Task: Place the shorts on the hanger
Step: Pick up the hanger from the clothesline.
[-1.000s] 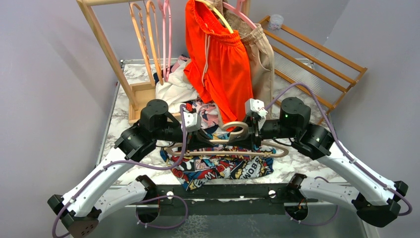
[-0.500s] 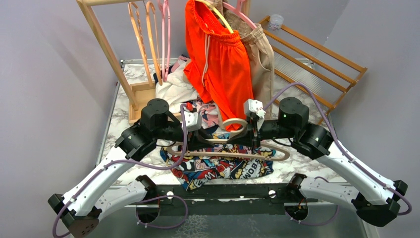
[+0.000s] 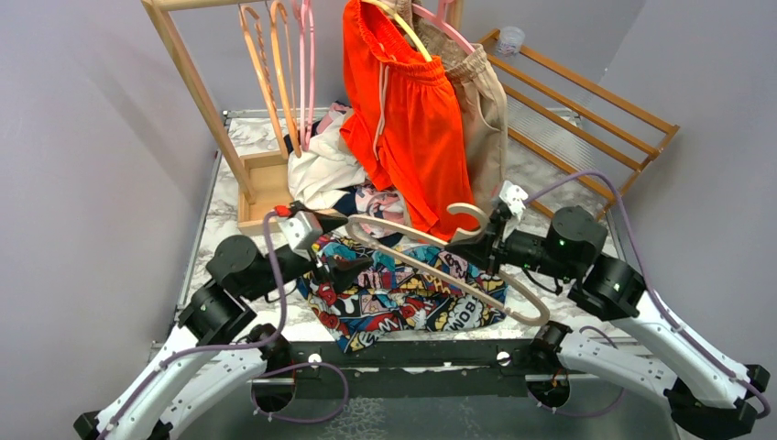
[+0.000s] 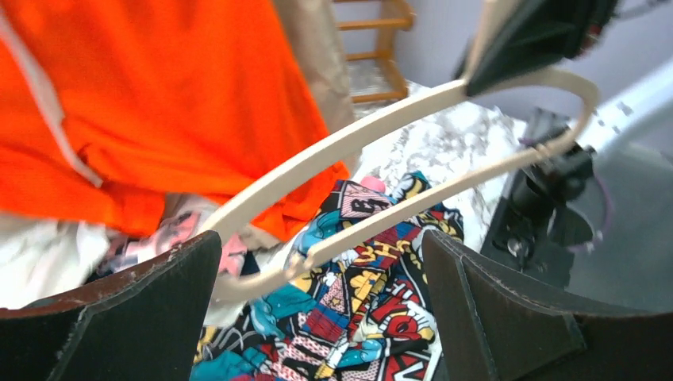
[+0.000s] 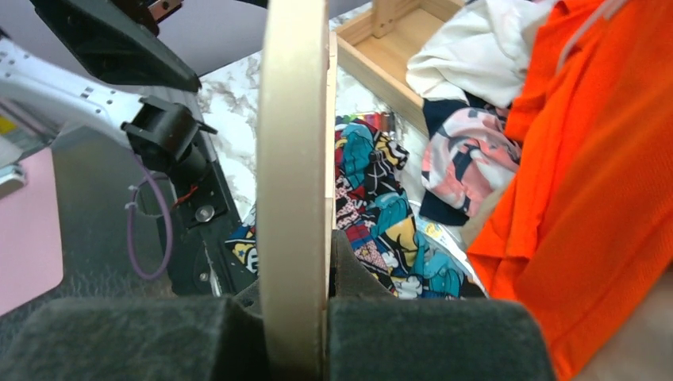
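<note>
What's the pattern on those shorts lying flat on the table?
The shorts carry a comic-book print in red, blue, yellow, black, white; clearest from the top camera.

high rear overview, right gripper holds hanger (image 4: 357,141)

At near edge of bench (image 3: 213,229): shorts (image 3: 403,307), spread flat. Above them, slanting far-left to near-right: hanger (image 4: 341,152). Behind, toward far edge: heap of clothes (image 3: 322,170); rack (image 3: 192,87) at far-left corner.
</note>
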Controlling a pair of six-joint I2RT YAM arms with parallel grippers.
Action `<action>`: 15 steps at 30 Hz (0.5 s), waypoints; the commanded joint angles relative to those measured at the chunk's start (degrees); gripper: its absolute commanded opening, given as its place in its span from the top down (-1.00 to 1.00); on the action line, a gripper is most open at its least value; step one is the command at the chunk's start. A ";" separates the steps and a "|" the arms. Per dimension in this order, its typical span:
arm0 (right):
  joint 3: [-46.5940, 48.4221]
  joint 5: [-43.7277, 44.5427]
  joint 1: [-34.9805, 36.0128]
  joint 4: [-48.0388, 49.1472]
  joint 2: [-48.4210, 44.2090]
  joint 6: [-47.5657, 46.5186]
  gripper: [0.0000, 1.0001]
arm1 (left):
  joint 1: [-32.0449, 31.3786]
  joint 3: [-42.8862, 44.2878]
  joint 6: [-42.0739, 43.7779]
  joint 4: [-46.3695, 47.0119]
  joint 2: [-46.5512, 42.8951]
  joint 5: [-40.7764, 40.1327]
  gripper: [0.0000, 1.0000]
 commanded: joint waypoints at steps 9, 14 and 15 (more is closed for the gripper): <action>-5.24 15.10 0.29 -5.13 -9.65 7.14 0.99 | 0.19 -0.85 -28.81 -18.81 0.42 -27.98 -0.98; -5.66 15.84 0.29 -5.36 -10.14 5.94 0.98 | 0.10 4.20 -25.55 -25.07 10.31 -26.75 -0.98; -5.59 15.80 0.27 -5.59 -9.99 5.72 0.98 | 0.10 4.90 -24.37 -24.91 12.25 -25.19 -0.98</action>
